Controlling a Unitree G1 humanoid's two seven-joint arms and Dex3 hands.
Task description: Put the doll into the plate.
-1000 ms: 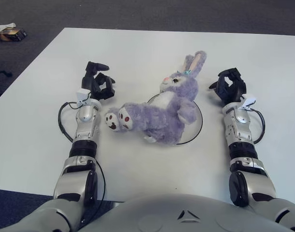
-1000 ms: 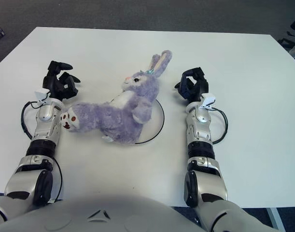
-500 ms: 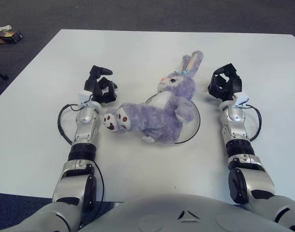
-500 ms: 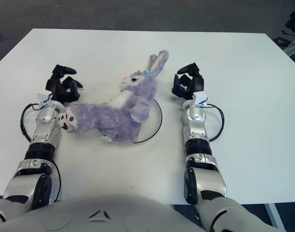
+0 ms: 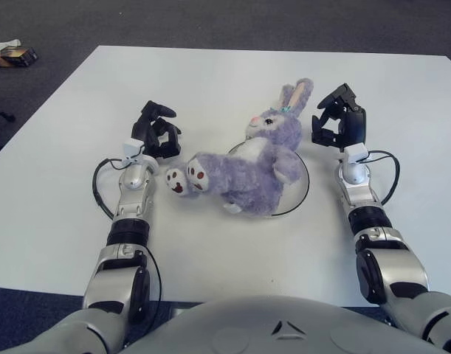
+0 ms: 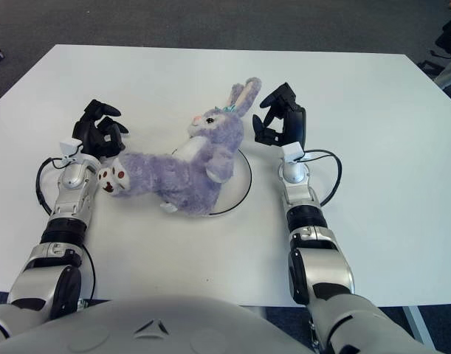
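Note:
A purple plush bunny doll (image 5: 247, 166) lies on its side across a clear round plate (image 5: 302, 193) in the middle of the white table. Its head and ears point away from me, and its feet stick out over the plate's left rim. My left hand (image 5: 157, 131) is just left of the doll's feet, fingers curled and holding nothing. Raised above the table, my right hand (image 5: 339, 120) hovers just right of the doll's head with its fingers curled and nothing in them.
The white table (image 5: 225, 81) stretches far behind the doll and to both sides. A small box (image 5: 15, 54) lies on the dark floor beyond the table's far left corner.
My right hand has lifted off the table and curled its fingers further near the doll's head. The left hand has shifted slightly toward the doll's feet.

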